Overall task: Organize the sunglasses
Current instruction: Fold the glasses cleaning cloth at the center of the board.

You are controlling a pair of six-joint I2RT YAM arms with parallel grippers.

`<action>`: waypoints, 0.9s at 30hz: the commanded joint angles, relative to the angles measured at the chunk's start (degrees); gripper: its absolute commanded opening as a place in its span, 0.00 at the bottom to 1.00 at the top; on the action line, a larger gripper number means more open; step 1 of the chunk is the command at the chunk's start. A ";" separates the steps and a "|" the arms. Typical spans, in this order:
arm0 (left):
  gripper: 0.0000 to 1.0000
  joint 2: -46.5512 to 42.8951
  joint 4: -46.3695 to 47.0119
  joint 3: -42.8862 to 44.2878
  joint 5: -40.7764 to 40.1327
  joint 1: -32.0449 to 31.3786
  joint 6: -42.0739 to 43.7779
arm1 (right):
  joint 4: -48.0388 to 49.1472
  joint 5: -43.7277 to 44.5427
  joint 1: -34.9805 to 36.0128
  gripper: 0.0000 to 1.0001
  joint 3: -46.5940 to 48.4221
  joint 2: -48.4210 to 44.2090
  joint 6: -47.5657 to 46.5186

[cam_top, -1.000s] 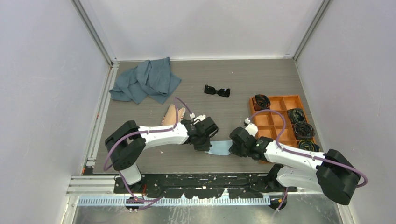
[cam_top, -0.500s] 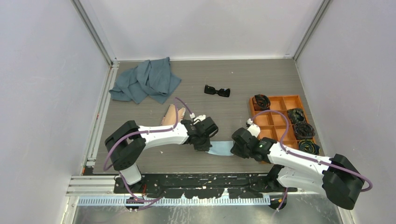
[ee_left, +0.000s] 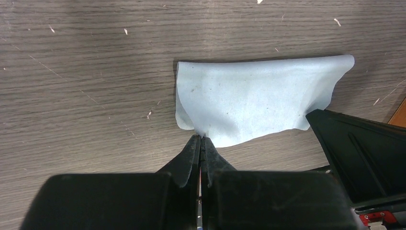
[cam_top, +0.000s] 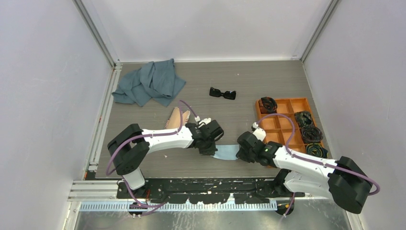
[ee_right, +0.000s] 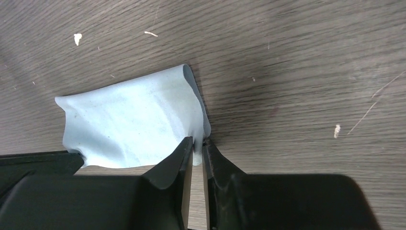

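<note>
The sunglasses (cam_top: pixel 222 93) lie on the worktop (cam_top: pixel 215 72) in the upper middle of the top view. They are black with dark lenses, well apart from both arms, and nothing touches them. To their left, in the upper left of the frame, sits a crumpled grey-blue towel (cam_top: pixel 150 82). To their lower right, at the right edge of the worktop, is an orange tray (cam_top: pixel 287 106) divided into compartments. Black coiled bundles (cam_top: pixel 311 132) fill several of these, mostly down its right column.

In the lower middle of the top view the left arm (cam_top: pixel 167 138) and the right arm (cam_top: pixel 297 160) reach toward each other. A small light blue cloth (cam_top: pixel 225 152) is between them.

In the left wrist view the left jaws are pressed together, pinching the near edge of the cloth (ee_left: pixel 253 103) toward its left corner. The cloth spreads away from them to the right. A dark finger (ee_left: pixel 354 148) of the other arm meets its right corner at the right of that frame.

In the right wrist view the right jaws stand very narrow, with the lower right edge of the cloth (ee_right: pixel 134 124) drawn down between their tips. The cloth spreads up and to the left of them.

A pale tan case (cam_top: pixel 178 117) lies just above the left arm in the top view, partly hidden by it.
</note>
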 commanded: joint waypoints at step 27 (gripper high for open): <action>0.01 -2.10 0.83 3.47 -1.10 2.30 2.57 | -4.60 5.12 0.24 0.04 9.16 1.96 -4.08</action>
